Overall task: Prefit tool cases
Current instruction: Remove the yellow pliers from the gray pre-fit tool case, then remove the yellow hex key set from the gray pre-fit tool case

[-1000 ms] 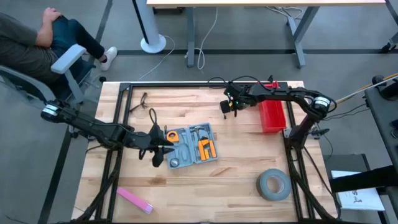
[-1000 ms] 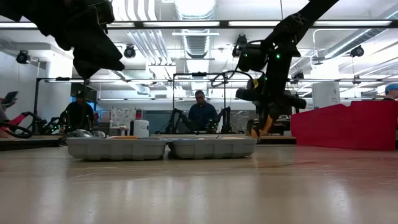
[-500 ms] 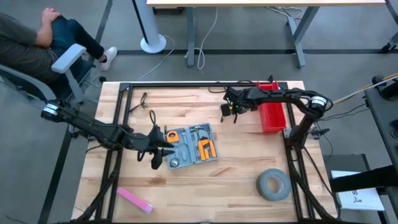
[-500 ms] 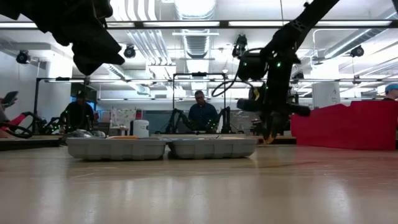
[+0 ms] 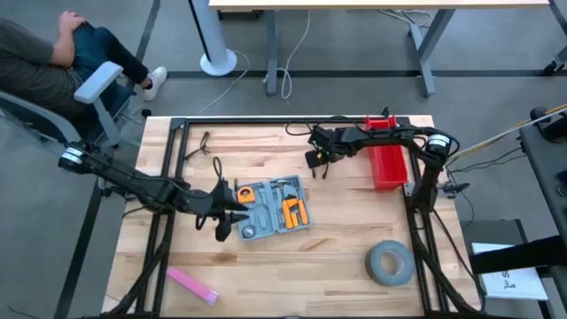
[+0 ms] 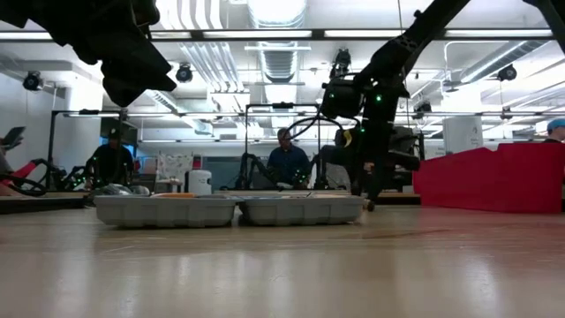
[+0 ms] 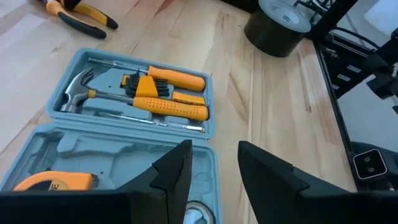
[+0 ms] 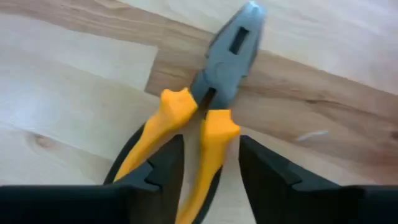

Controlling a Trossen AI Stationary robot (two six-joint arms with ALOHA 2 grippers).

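Note:
The blue-grey tool case [image 5: 271,206] lies open with both halves flat on the table; it holds a hammer [image 7: 81,90], orange-handled tools and a tape measure. My left gripper [image 5: 227,213] hovers open and empty over the case's left half [image 7: 124,155]. My right gripper [image 5: 316,159] is low at the table's far middle, open. Yellow-and-black pliers [image 8: 205,112] lie below it, head pointing away and handles spread. One handle runs through the gap between the fingers, the other passes behind one finger [image 8: 155,168]. The pliers also show in the left wrist view [image 7: 78,15]. My right gripper comes down slanting from the table's right side over the pliers' handles [image 8: 208,162]. I cannot tell whether its fingers touch them. The pliers seem to lie flat on the wood.
A red bin [image 5: 387,164] stands at the far right, just behind my right arm. A grey tape roll [image 5: 390,264] lies near right, a pink strip [image 5: 192,285] near left, and a small dark item [image 5: 207,147] far left. A person sits beyond the far left corner.
My right gripper has gone down toward the table and a little toward its left edge, bringing the pliers from clear of the table down to its surface.

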